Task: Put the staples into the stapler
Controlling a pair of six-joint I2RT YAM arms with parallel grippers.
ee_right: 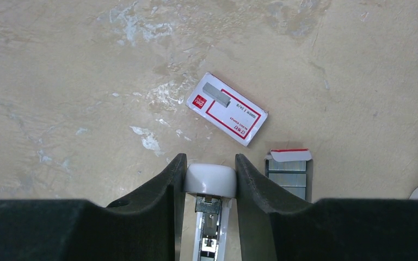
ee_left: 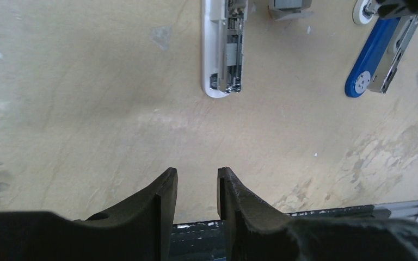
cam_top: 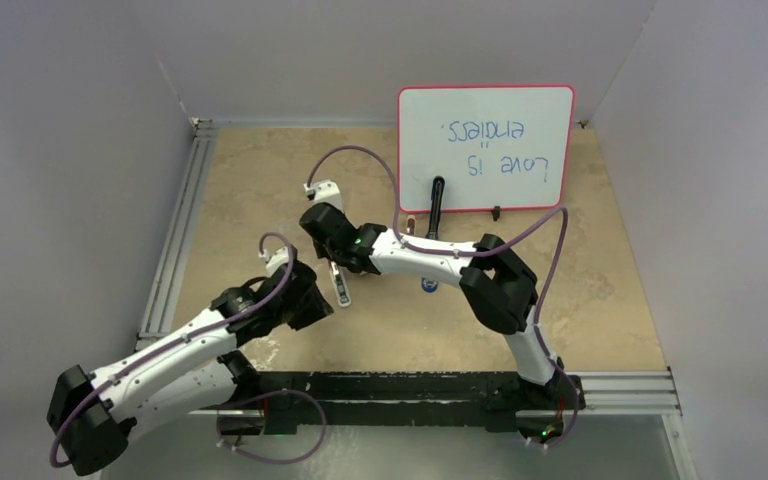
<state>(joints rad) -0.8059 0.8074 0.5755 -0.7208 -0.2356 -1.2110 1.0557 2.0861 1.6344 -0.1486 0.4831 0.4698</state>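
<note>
Staples (ee_right: 288, 175) sat just beside the right gripper (ee_right: 209, 161), whose jaws clamped the rounded end of an open white stapler (ee_right: 209, 180). The left gripper (ee_left: 197, 175) hung over the table (ee_left: 87, 109), jaws narrowly parted and empty. Beyond the right gripper lay a red-and-white box (ee_right: 227, 109); the blue stapler (ee_left: 371, 58) lay near the white one, apart.

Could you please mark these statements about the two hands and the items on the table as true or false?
1. The right hand grips the rounded end of the white stapler. True.
2. The left hand holds the staples. False: it is open and empty; the staples lie on the table beside the right hand.
3. The red-and-white box lies flat on the table. True.
4. The blue stapler sits between the left hand's fingers. False: it lies on the table, apart from them.
</note>
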